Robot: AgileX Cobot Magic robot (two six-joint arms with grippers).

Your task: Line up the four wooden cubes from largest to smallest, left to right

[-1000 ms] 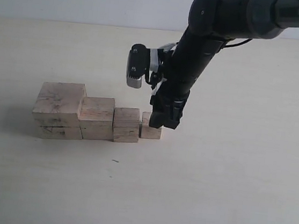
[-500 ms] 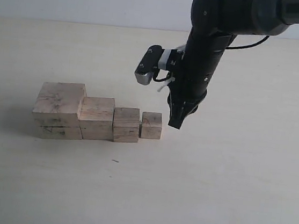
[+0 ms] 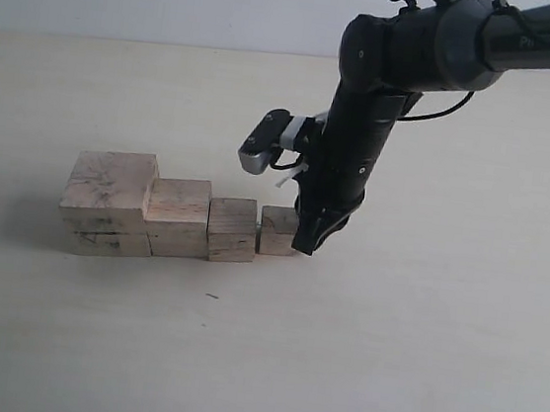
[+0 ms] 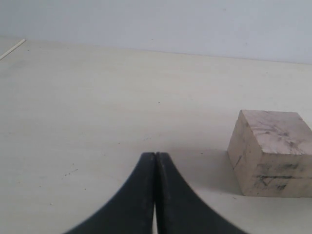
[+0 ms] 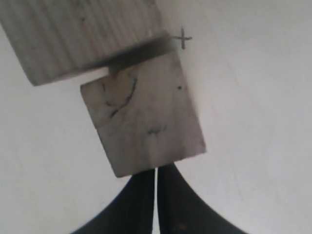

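Four cubes (image 3: 178, 213) stand close in a row on your desk (image 3: 387, 358), largest (image 3: 108, 192) at left, smallest (image 3: 276, 229) at right. Your right fingers (image 3: 309, 238), clenched and empty, rest against the smallest's right side. Your left fingers (image 4: 139, 195) are clenched empty too, apart from the cubes.

Four pale wooden cubes are standing upright in one row, getting smaller from left to right: the largest cube (image 3: 108, 187), the second cube (image 3: 178, 213), the third cube (image 3: 232, 226) and the smallest cube (image 3: 274, 230). The first three are touching. The smallest is sitting just beside the third. Their faces are showing faint dark smudges.
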